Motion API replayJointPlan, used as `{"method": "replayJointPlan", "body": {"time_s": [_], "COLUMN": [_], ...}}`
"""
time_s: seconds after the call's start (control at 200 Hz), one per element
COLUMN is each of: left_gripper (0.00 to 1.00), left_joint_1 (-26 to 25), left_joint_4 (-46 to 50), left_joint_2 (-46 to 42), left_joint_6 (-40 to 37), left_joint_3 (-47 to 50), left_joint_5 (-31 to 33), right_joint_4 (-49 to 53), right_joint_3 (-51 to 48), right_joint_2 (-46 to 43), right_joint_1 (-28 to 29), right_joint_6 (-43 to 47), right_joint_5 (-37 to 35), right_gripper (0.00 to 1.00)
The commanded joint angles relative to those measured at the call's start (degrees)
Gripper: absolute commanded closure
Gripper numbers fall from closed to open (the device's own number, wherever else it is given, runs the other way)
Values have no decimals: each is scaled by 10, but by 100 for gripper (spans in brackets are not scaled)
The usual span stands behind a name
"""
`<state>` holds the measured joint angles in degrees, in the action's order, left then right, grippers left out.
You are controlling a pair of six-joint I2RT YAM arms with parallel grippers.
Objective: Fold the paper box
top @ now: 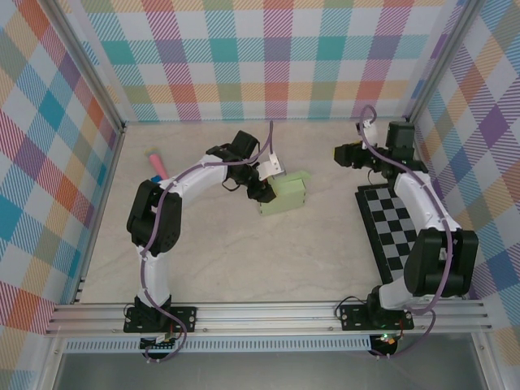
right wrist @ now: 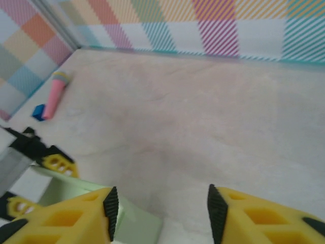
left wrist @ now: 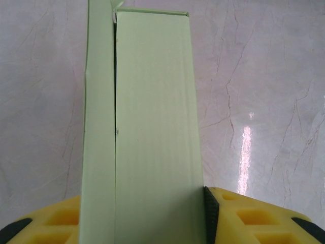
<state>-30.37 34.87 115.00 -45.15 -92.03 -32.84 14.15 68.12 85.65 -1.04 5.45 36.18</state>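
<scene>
The paper box point(top: 284, 195) is a pale green, small rectangular box lying on the table near the middle. My left gripper point(top: 263, 188) is shut on its left end. In the left wrist view the paper box point(left wrist: 152, 117) runs straight up from between the yellow fingers point(left wrist: 238, 216), with a seam and a side flap along its left. My right gripper point(top: 342, 154) hangs open to the right of the box, apart from it. In the right wrist view the right gripper point(right wrist: 162, 216) holds nothing, and a corner of the paper box point(right wrist: 137, 223) shows behind its left finger.
A black-and-white checkered board point(top: 398, 227) lies at the right under the right arm. A small pink-and-blue stick point(top: 157, 165) rests at the back left, near the wall. Plaid walls enclose the table on three sides.
</scene>
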Motion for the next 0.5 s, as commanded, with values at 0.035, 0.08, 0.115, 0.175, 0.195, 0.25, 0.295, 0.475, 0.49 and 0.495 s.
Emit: {"method": "replayJointPlan", "body": {"time_s": [0.035, 0.08, 0.115, 0.175, 0.195, 0.25, 0.295, 0.475, 0.49, 0.495], "left_gripper": [54, 54, 54, 54, 54, 54, 53, 53, 53, 53], "left_joint_1": [-5, -5, -5, -5, -5, -5, -5, -5, -5, -5], "left_joint_4": [56, 59, 60, 62, 61, 63, 63, 67, 67, 67], "left_joint_2": [-4, -4, -5, -5, -5, -4, -3, 5, 5, 5], "left_joint_6": [-27, -30, -33, -35, -36, -37, -37, -38, -38, -38], "left_joint_3": [-9, -10, -10, -10, -11, -12, -11, -20, -20, -20], "left_joint_5": [-1, 1, 3, 3, 2, -2, -4, -10, -11, -11], "right_joint_4": [197, 210, 213, 217, 219, 224, 231, 235, 232, 231], "right_joint_3": [52, 57, 58, 60, 61, 62, 64, 74, 75, 75], "right_joint_2": [37, 49, 57, 68, 71, 73, 75, 97, 100, 101], "right_joint_1": [53, 71, 78, 82, 82, 82, 85, 116, 120, 121], "right_joint_6": [113, 120, 117, 110, 111, 119, 131, 145, 144, 144], "right_joint_5": [8, -4, -6, -5, -6, -14, -16, -90, -98, -99], "right_gripper": [51, 54, 56, 60, 60, 60, 60, 60, 60, 60]}}
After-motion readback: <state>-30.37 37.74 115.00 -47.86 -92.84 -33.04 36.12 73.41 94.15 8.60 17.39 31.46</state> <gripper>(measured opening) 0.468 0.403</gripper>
